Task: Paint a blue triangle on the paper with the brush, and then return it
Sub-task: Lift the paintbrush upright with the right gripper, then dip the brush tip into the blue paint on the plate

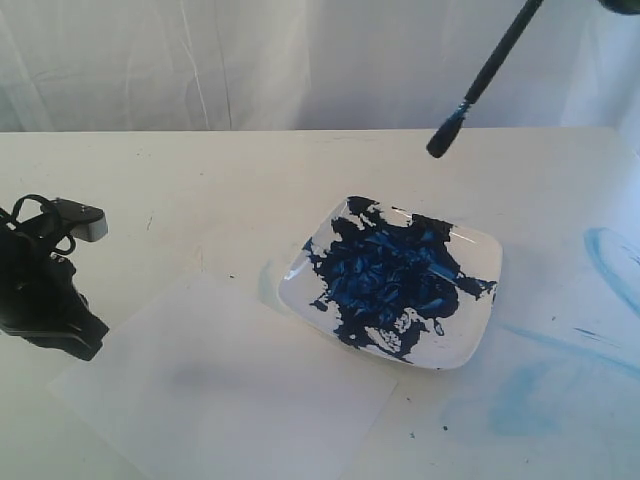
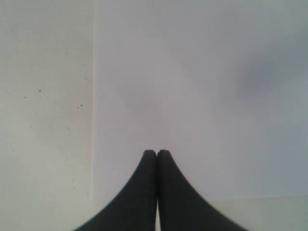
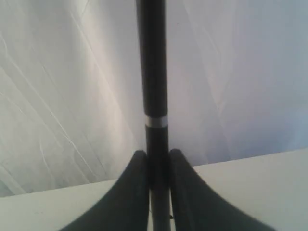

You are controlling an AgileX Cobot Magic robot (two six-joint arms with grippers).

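The slim, round black brush (image 1: pixel 487 72), ringed by a thin silver band (image 3: pixel 157 121), is clamped in the right gripper (image 3: pixel 157 159). It hangs tilted above a glossy square dish (image 1: pixel 472 335) smeared dark blue. The left gripper (image 2: pixel 157 154), jaws pressed together, is over the flat matte white paper (image 1: pixel 230 400).

The tool (image 2: pixel 157 153), tips together, over the paper (image 2: pixel 202 96).

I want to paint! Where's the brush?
The brush is up in the air at the exterior view's upper right, held by the right gripper, its blue tip pointing down toward the paint dish.
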